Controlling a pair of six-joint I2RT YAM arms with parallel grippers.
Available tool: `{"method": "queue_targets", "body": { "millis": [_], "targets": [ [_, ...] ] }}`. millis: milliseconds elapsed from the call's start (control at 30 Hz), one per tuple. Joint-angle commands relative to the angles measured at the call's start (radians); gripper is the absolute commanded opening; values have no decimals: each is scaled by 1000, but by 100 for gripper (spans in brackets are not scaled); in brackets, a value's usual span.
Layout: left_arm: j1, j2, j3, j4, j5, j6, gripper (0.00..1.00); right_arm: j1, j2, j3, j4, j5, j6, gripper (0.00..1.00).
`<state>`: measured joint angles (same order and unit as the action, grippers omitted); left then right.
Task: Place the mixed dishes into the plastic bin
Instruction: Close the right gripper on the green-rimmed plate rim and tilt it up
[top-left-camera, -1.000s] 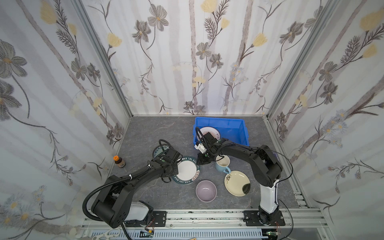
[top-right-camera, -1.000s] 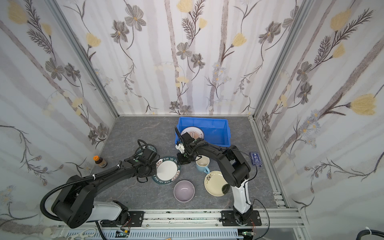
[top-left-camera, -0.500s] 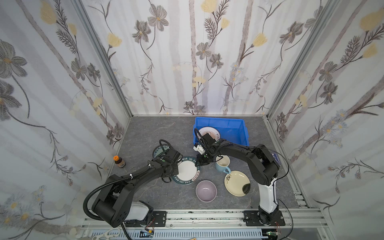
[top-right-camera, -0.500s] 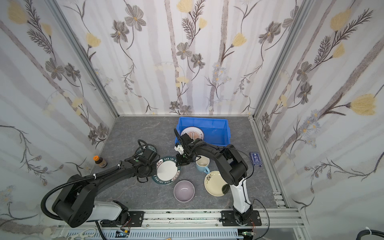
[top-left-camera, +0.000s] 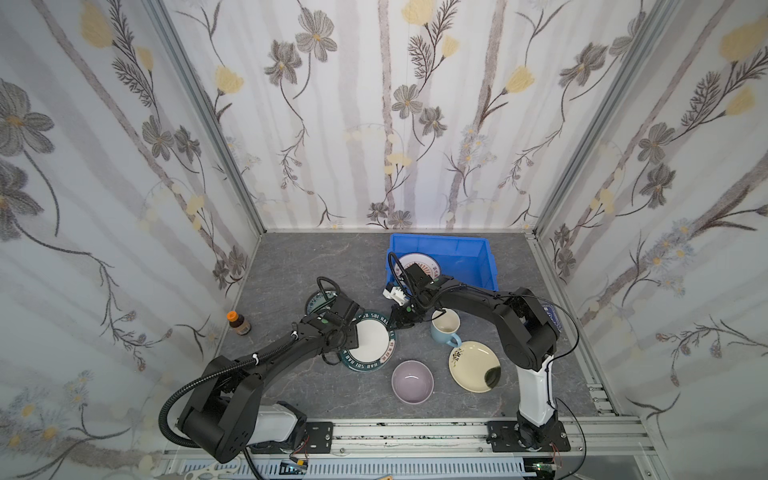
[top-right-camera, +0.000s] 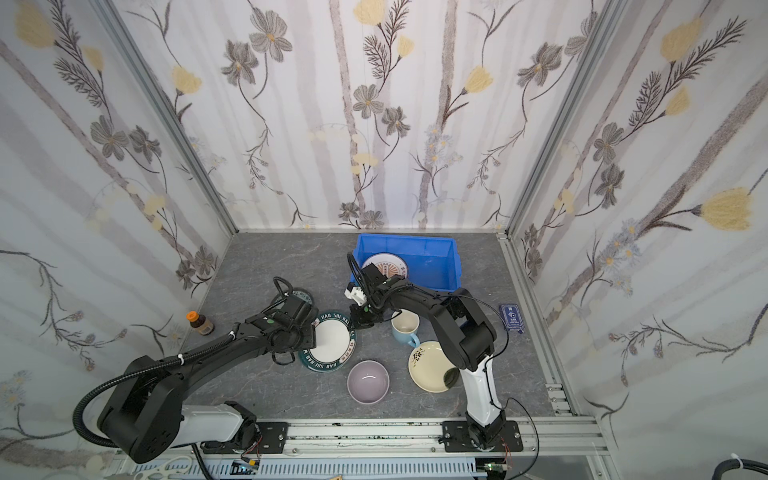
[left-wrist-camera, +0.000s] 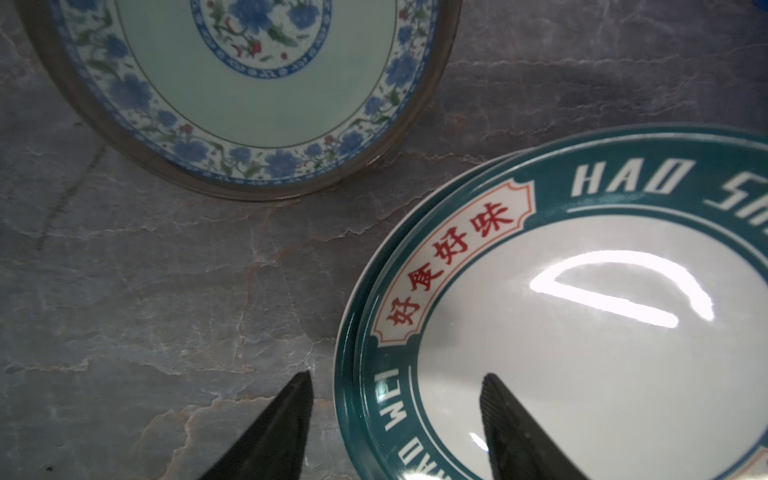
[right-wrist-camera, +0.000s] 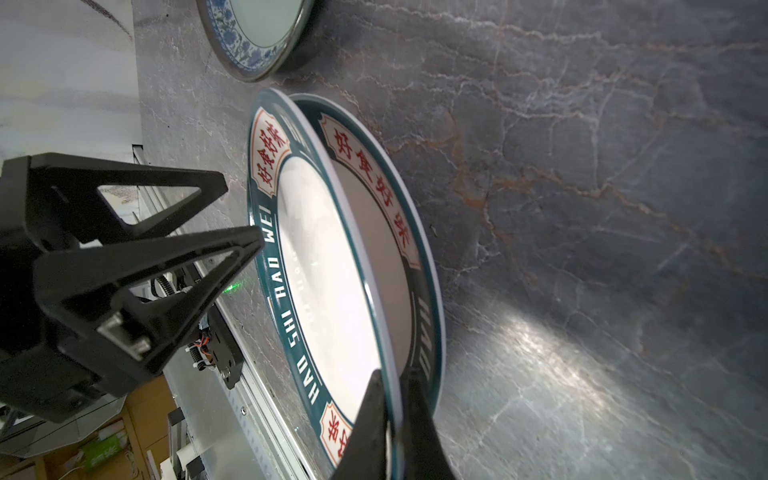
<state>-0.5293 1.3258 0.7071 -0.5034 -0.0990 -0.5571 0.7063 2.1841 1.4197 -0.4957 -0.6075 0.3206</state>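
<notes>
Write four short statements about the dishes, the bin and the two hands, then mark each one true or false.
1. The right hand pinches the rim of the upper teal plate, which is tilted off the one below. True.
2. The left hand is shut on the lilac bowl. False: it is open, with one finger over the table and one over the upper teal plate. The bowl sits free.
3. The blue bin holds one patterned plate. True.
4. The mug lies inside the bin. False: it stands upright on the table, next to the cream plate.
</notes>
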Motion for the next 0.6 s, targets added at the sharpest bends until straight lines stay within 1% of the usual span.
{"method": "queue_targets", "body": {
  "millis": [0,33,100,233,567],
  "targets": [
    [0,-21,11,-12,-24,1,79,-5,-11,11,2,38,-20,8],
    [0,-29,11,-13,-21,1,84,-6,-13,13,3,33,-20,8],
    [-1,-45,9,-12,-18,3,87,-10,-20,16,2,29,-20,8],
    [0,-62,9,-23,-27,2,99,-16,-30,18,2,14,-22,7],
    [0,-171,39,-89,-52,3,100,-26,-71,27,10,-30,-26,7]
  ]
}}
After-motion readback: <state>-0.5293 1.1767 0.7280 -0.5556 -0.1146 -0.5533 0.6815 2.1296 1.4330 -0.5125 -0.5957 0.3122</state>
